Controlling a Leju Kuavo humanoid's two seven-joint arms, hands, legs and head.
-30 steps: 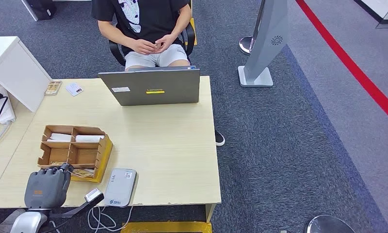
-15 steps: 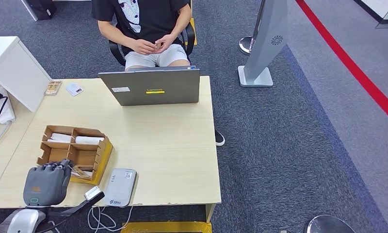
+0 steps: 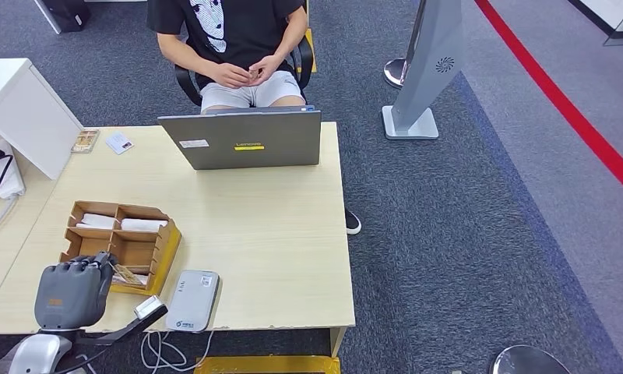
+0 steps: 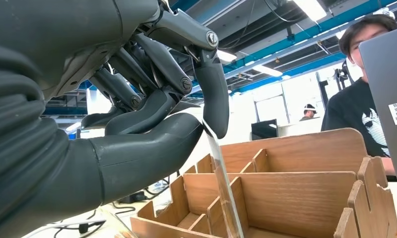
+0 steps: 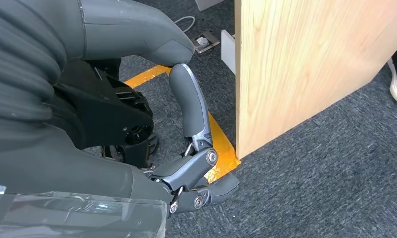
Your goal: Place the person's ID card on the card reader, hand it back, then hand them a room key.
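Note:
My left hand (image 3: pixel 65 294) is at the table's near left corner, by the near side of the wooden compartment box (image 3: pixel 169 241). It pinches a thin card (image 3: pixel 126 273) between thumb and a finger. In the left wrist view the card (image 4: pixel 222 183) shows edge-on, its lower end down among the dividers of the box (image 4: pixel 296 148) under my left hand (image 4: pixel 152 114). The grey-white card reader (image 3: pixel 193 300) lies just right of the box. White cards (image 3: pixel 143 224) fill the far compartments. My right hand (image 5: pixel 186 163) hangs beside the table's side panel (image 5: pixel 296 64), fingers curled, holding nothing.
A person (image 3: pixel 230 31) sits behind a grey laptop (image 3: pixel 242 140) at the table's far edge, hands together in their lap. Two small cards (image 3: pixel 119 142) lie at the far left by a white cabinet (image 3: pixel 20 109). A silver stand (image 3: pixel 429 70) is on the carpet to the right.
My left hand has drawn slightly back towards the table's near left corner, and the card it pinches has tilted up with its lower end still down among the box's dividers.

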